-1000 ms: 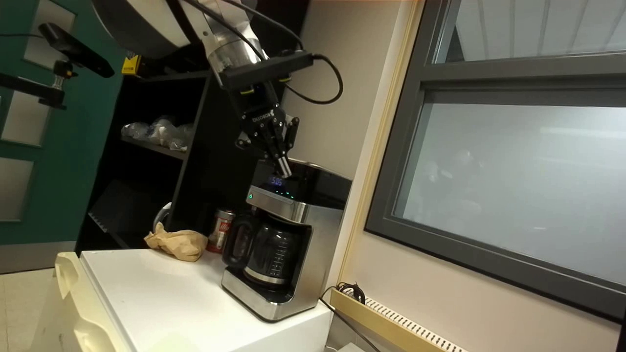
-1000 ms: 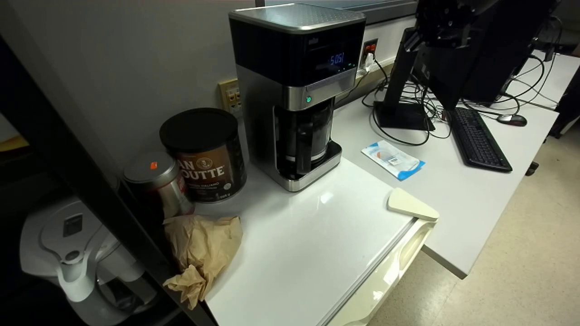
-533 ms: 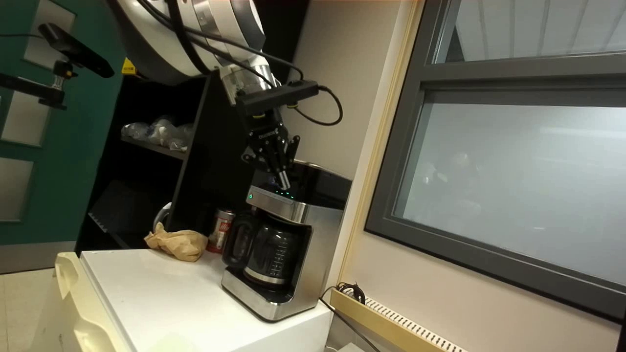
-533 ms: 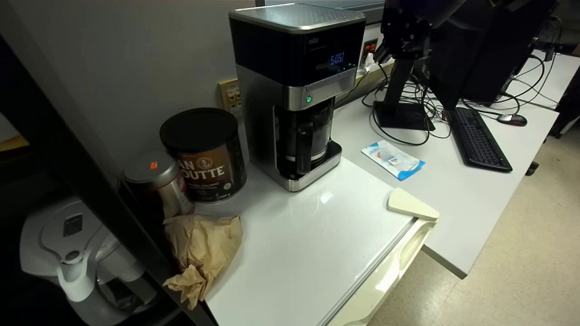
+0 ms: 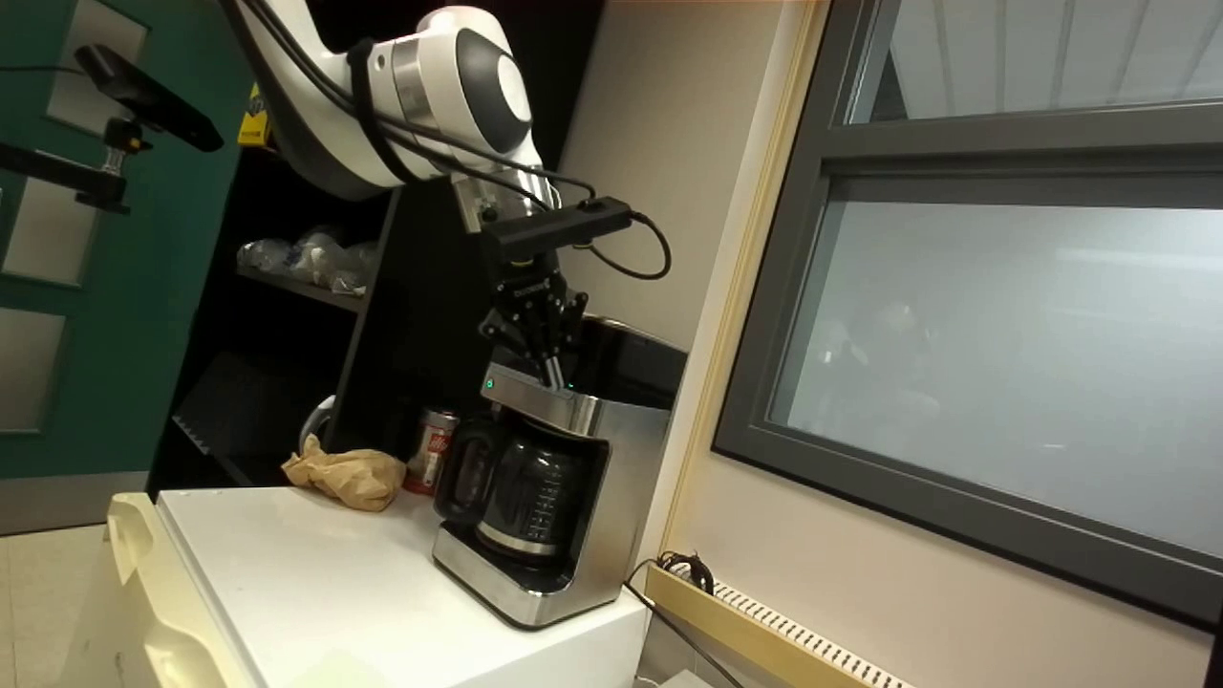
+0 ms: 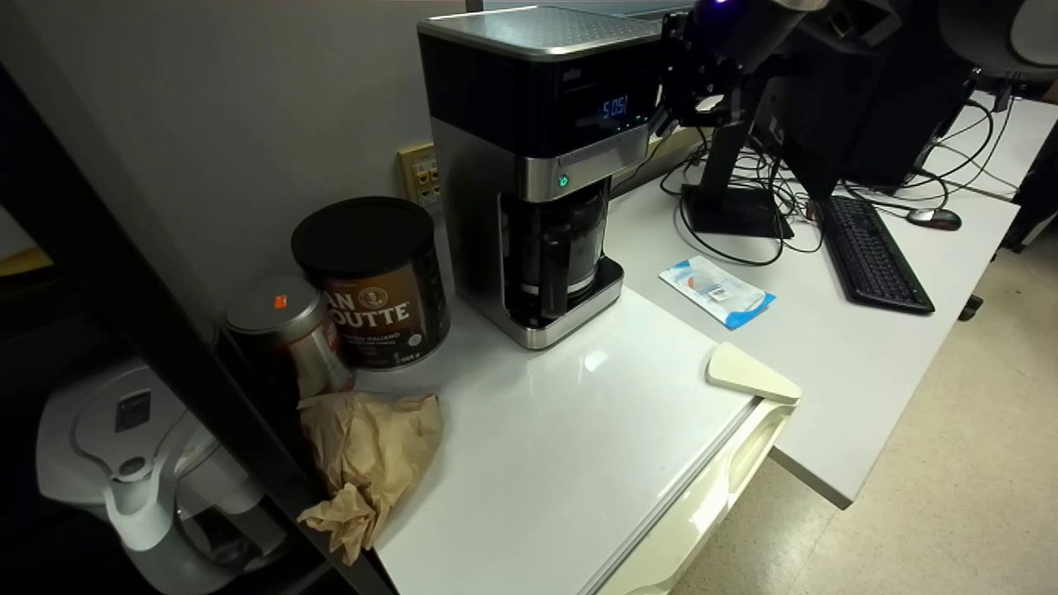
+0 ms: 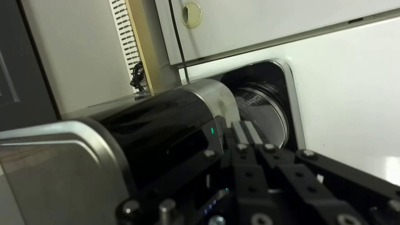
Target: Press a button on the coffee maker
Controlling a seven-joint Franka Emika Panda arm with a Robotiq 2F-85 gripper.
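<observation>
The black and silver coffee maker [image 5: 631,478] stands on a white surface; it also shows in an exterior view [image 6: 475,198] and the wrist view [image 7: 159,125]. Its lit control panel [image 6: 614,107] reads 5:05, with small lights below. A round green-lit button [image 6: 564,181] sits on the silver strip. The dark glass carafe [image 5: 530,497] is inside. My gripper [image 5: 553,373] is shut and empty, fingertips pointing down at the panel's lower edge, by the silver strip. It also shows in an exterior view [image 6: 661,124] and the wrist view [image 7: 247,132]. Contact cannot be told.
A large dark coffee can [image 6: 372,289], a smaller silver-lidded can [image 6: 281,322] and a brown paper bag [image 6: 376,454] stand beside the coffee maker. A monitor stand, cables, a keyboard [image 6: 876,252] and a blue-white packet [image 6: 717,289] are on the adjoining desk. A wall is behind.
The shut gripper has moved down the front of the coffee maker, from over the display to the silver strip, and closer to the machine. The coffee maker has not moved.
</observation>
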